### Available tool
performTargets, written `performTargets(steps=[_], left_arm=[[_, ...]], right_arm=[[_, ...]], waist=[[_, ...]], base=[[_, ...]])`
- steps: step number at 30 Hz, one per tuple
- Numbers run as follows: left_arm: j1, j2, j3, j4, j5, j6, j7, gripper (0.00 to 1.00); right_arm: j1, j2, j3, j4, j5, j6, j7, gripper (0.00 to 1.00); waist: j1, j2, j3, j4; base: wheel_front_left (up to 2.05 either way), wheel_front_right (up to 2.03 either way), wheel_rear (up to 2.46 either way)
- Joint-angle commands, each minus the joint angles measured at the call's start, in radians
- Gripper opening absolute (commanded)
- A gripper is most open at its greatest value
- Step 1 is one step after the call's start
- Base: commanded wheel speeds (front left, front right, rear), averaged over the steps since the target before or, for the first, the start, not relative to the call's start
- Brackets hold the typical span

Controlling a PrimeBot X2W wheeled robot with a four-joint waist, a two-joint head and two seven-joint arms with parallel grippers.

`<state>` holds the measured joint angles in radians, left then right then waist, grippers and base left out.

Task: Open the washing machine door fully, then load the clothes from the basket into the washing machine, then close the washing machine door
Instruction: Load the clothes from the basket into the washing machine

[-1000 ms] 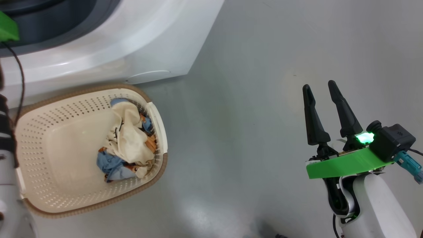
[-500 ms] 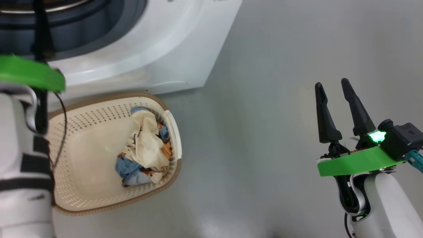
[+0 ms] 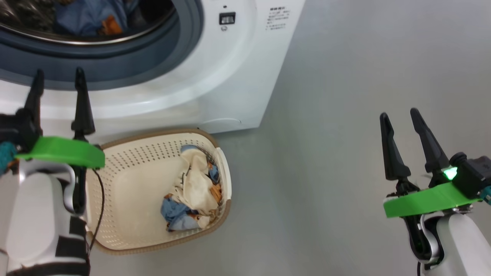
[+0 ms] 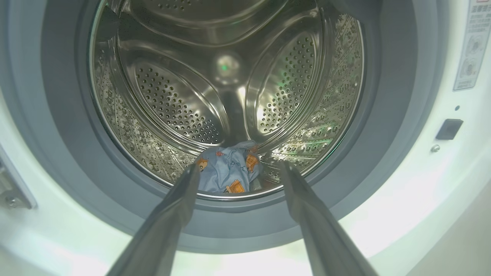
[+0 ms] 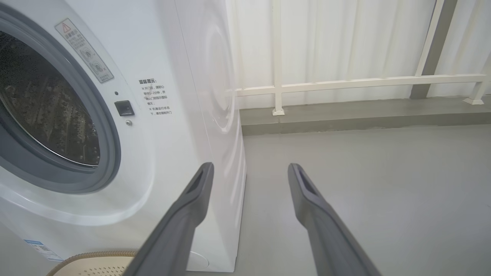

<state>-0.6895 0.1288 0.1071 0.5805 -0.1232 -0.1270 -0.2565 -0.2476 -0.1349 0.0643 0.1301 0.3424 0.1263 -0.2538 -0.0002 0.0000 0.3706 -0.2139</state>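
Clothes [image 3: 193,191] lay in two places. A cream-white garment with orange trim and some light blue fabric sat bunched in the basket [image 3: 153,134], against the wall farthest from the left gripper [image 3: 58,73]. One light blue piece [image 4: 228,170] with orange marks rested at the bottom of the drum [image 4: 172,96], straight ahead of that gripper and framed between its two fingers in the left wrist view.

The left gripper's jaws stood spread as wide as they go and held nothing. Its fingers pointed at the mouth of the washing machine [image 3: 238,76], short of the grey-blue seal [image 4: 65,134], and the basket sat just below them and to their right in the head view. The right gripper [image 3: 399,114] was likewise wide apart and empty. It hung over bare floor [image 3: 345,115], well apart from the basket, with the machine's side panel off to the left of its fingers.

By my reading, the first step was done: the drum mouth was unobstructed, so the washing machine door must have been swung out of the way. Loading looked partly done, with one garment inside and a small heap waiting in the basket. What was left was to go down to the basket for the rest, carry it past the seal into the drum, and finally shut the door.
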Motion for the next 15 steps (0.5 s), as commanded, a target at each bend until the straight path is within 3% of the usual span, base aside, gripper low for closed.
performTargets(steps=[1, 15], left_arm=[[0.037, 0.025, 0.027, -0.043, 0.003, -0.003, -0.005, 1.0], [0.256, -0.014, 0.061, -0.149, 0.031, -0.003, -0.005, 1.0]], right_arm=[[0.029, -0.023, 0.016, -0.018, -0.008, 0.004, -0.008, 1.0], [0.11, -0.053, -0.001, -0.008, -0.005, 0.004, -0.008, 1.0]], waist=[[0.0002, 0.0, -0.048, 0.034], [0.0002, 0.0, -0.164, 0.07]], base=[[0.0, 0.0, 0.0], [0.0, 0.0, 0.0]])
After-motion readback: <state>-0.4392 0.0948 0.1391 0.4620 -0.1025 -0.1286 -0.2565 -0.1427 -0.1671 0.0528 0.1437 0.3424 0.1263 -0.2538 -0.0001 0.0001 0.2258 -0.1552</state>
